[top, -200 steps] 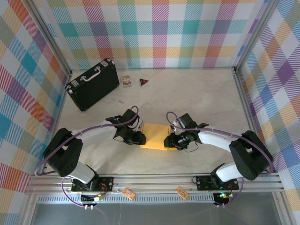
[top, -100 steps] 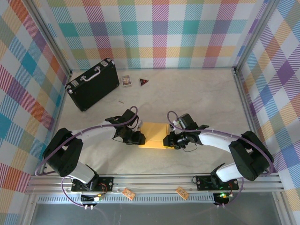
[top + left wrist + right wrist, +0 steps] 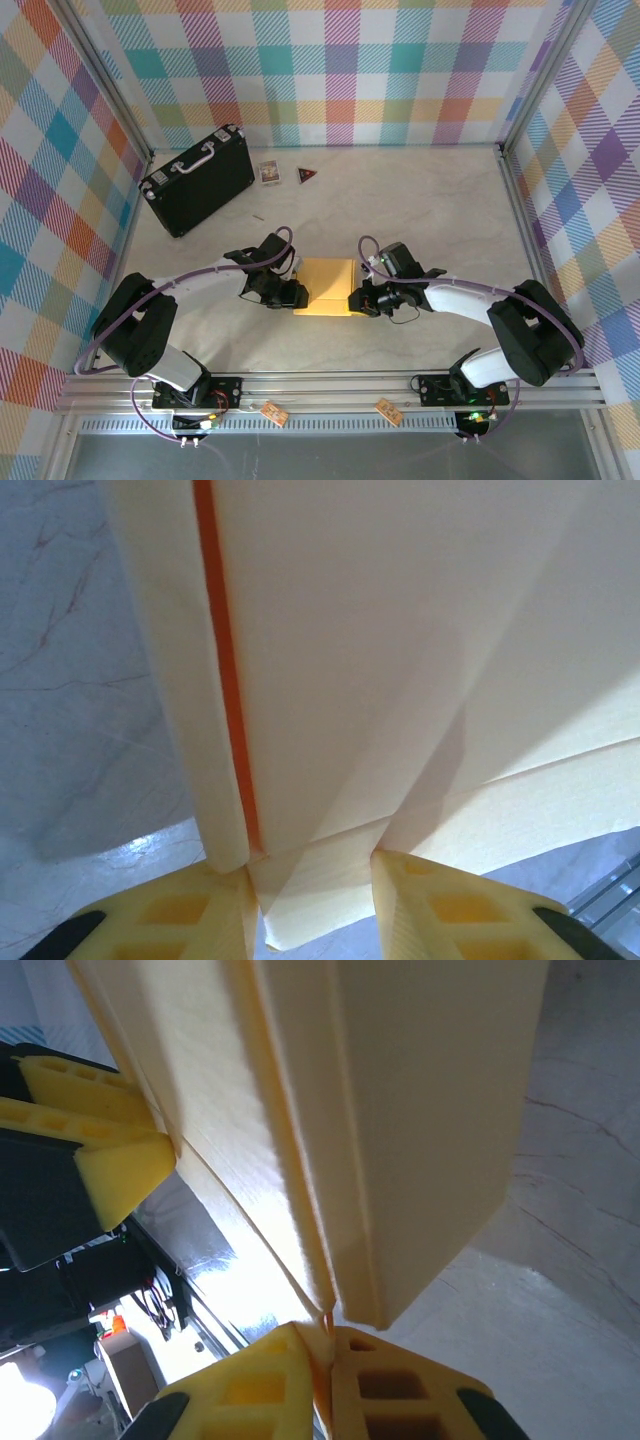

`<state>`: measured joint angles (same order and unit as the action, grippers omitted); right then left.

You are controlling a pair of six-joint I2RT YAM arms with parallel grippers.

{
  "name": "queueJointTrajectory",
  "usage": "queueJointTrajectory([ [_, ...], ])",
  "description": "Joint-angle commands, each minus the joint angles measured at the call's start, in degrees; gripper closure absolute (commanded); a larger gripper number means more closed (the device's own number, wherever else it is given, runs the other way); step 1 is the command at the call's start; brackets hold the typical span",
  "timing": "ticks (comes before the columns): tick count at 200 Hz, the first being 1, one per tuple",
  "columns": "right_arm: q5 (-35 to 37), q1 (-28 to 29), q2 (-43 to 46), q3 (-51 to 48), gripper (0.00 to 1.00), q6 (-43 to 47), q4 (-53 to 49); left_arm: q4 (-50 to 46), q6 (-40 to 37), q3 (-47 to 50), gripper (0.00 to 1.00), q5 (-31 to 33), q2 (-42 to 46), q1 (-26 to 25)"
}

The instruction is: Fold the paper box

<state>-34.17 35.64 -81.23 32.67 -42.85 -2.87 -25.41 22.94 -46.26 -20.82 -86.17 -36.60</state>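
The paper box, mustard-yellow cardboard, lies mid-table between my two arms. My left gripper is at its left edge and my right gripper at its right edge. In the left wrist view the box looms close, showing an orange seam, and a folded flap sits wedged between the fingertips of the left gripper, which are a little apart and touching card on both sides. In the right wrist view the right gripper is pinched shut on a thin edge of the box.
A black hard case with a pale handle lies at the back left. A small card and a dark triangular piece rest near the back wall. Plaid walls enclose the table, and an aluminium rail runs along the near edge.
The right gripper has pushed leftward and the box has shifted slightly left with it. The left gripper has stayed at the box's left edge, moving a touch left.
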Motion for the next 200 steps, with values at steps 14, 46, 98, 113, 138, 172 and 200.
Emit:
queueJointTrajectory([
  [14, -1.3, 0.2, 0.7, -0.1, 0.99, 0.0, 2.3, 0.6, 0.1, 0.6, 0.65, -1.8, 0.4, -0.3],
  [46, -1.2, 0.0, 0.7, -0.1, 1.00, 0.1, 2.2, 0.1, 0.0, 0.4, 0.65, -1.7, 0.5, -0.3],
  [98, -1.0, -0.2, 0.8, 0.0, 1.00, 0.7, 1.1, -0.3, -0.2, 0.1, 0.65, -1.6, 0.9, -0.2],
  [113, 0.2, -0.3, 0.7, 0.5, 0.87, 1.0, -0.6, -0.4, -0.3, 0.1, 0.65, -1.5, 0.9, -0.2],
  [138, 1.3, -0.5, 0.6, 2.1, 0.69, 3.2, -4.8, -0.4, -0.4, 0.0, 0.65, -1.5, 0.9, -0.1],
  [172, 5.5, -0.7, 2.1, 4.9, 0.57, 7.3, -13.1, -0.4, -0.4, -0.5, 0.65, -1.6, 0.8, 0.1],
  [200, 9.4, -1.0, 3.4, 8.3, 0.50, 11.9, -21.5, -1.1, -0.6, -1.3, 0.65, -1.6, 1.1, 0.3],
])
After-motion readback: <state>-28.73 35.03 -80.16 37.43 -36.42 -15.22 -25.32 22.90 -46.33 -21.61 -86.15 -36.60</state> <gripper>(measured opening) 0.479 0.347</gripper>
